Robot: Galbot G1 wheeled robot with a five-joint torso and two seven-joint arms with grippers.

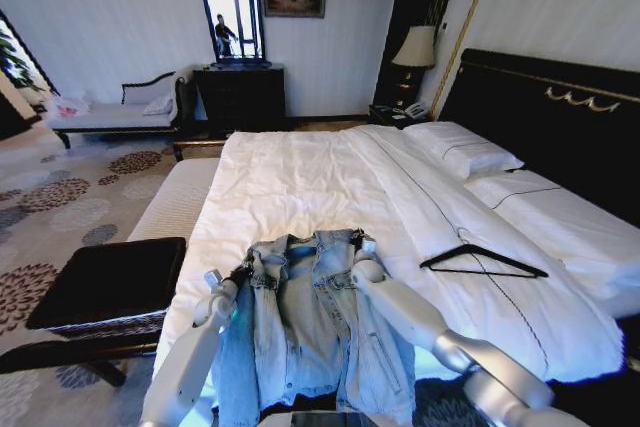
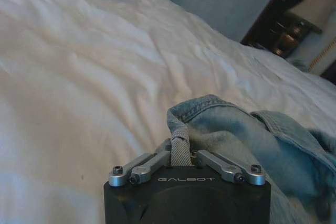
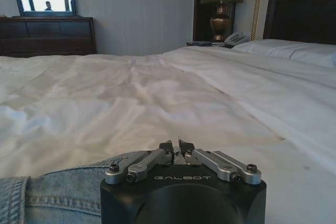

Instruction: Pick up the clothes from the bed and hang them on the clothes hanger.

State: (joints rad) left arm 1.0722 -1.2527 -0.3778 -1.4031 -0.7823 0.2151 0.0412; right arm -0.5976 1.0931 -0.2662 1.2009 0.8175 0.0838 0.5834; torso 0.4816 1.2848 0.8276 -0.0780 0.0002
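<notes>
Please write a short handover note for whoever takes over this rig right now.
Left pincer: shut on the denim jacket, gripping one shoulder.
Right pincer: shut on the jacket's other shoulder.
The jacket is spread between both pincers at the foot of the bed.
The black hanger lies on the sheet to the robot's right, apart from the jacket.
Done: jacket grasped.
Left: hang it on the hanger.

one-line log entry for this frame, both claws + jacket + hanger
left claw: shut on jacket | right claw: shut on jacket | hanger: lying on bed, right of jacket, untouched
</notes>
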